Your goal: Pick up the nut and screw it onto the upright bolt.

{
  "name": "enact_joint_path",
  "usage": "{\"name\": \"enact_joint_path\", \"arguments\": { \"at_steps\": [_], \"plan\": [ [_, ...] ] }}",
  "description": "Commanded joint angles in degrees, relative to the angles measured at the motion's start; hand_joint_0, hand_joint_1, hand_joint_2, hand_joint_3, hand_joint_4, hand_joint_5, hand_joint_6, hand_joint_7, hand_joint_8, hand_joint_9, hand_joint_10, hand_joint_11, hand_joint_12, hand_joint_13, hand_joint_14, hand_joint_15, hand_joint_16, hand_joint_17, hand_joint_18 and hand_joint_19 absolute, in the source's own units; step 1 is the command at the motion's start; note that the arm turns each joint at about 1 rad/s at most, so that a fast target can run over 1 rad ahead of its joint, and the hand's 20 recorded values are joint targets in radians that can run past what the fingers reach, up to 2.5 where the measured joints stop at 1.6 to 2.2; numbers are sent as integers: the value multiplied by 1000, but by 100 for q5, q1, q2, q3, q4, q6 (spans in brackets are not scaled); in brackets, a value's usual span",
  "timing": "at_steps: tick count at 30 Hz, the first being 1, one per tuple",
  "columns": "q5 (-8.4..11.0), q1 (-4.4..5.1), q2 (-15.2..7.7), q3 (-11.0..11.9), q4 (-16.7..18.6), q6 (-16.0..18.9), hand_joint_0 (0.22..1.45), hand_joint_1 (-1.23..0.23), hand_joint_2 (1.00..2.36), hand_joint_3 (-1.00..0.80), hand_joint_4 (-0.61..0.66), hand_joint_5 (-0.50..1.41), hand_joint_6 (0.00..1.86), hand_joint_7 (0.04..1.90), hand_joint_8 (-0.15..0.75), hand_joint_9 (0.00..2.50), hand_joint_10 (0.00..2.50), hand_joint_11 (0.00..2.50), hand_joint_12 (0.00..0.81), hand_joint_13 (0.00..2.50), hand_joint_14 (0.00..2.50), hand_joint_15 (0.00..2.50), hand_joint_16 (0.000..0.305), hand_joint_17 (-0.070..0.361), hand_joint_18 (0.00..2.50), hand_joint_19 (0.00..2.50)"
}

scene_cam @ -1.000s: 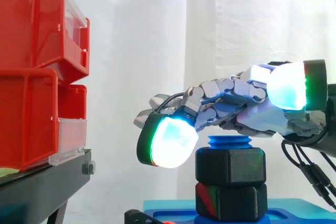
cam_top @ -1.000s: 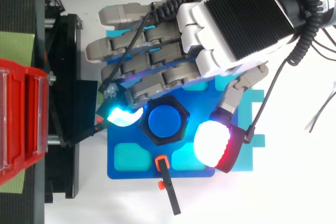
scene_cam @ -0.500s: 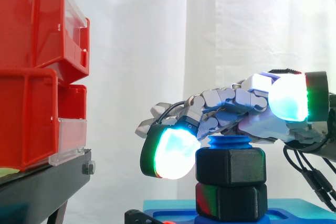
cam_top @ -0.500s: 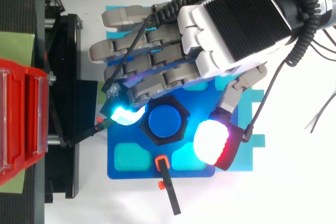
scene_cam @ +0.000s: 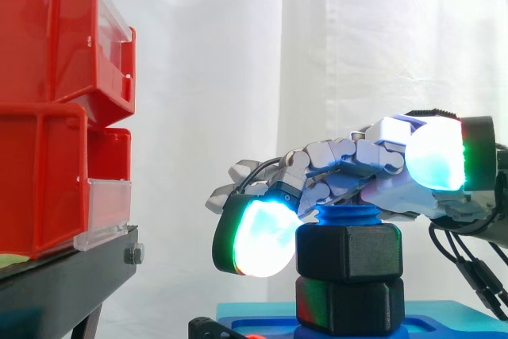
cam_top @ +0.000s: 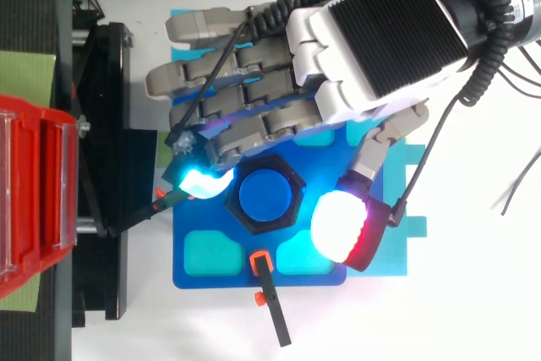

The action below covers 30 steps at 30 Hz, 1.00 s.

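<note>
A black hex nut [scene_cam: 349,252] sits on the upright blue bolt [cam_top: 266,199], whose threaded top [scene_cam: 348,216] pokes out above it. Below the nut is a second black hex block [scene_cam: 349,303] on the blue base plate [cam_top: 193,275]. My hand [cam_top: 372,40] reaches over the bolt from the right, palm down. One glowing fingertip [scene_cam: 258,237] hangs at the nut's left side, touching or nearly touching it. The thumb's pad [cam_top: 338,226] stays apart from the nut on the near right and, in the side view, rides above nut level. The fingers are only gently bent and grip nothing.
Red bins [scene_cam: 48,117] are stacked on a black stand [scene_cam: 63,275] at the left. A thin black tool with an orange collar [cam_top: 266,293] lies at the base plate's near edge. White tabletop lies to the right of the plate.
The hand sank slightly, with the fingertip staying by the nut's left side. The nut and bolt have not moved.
</note>
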Motion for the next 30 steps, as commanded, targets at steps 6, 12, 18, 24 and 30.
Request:
{"name": "enact_joint_path", "arguments": {
  "at_steps": [6,12,18,24,30],
  "plan": [
    [-1,-4,-2,-133,166,-2,418,-15,1000,-500,250,-150,503,794,262,396,0,0,367,119,0,0,52,117,0,0],
    [-1,-4,-2,-133,201,7,421,-15,1000,-500,260,-141,503,858,266,409,0,0,363,127,0,0,51,115,0,0],
    [-10,-22,6,-142,166,-2,424,-20,1000,-500,273,-132,503,917,269,420,0,0,361,137,0,0,50,112,0,0],
    [-19,-39,-2,-142,131,-2,430,-26,1000,-500,292,-122,503,980,275,445,0,0,359,157,0,0,49,110,0,0],
    [-27,-66,-2,-142,122,-72,436,-36,1000,-500,285,-111,503,1026,277,460,0,0,358,169,0,0,48,108,0,0]
  ]
}}
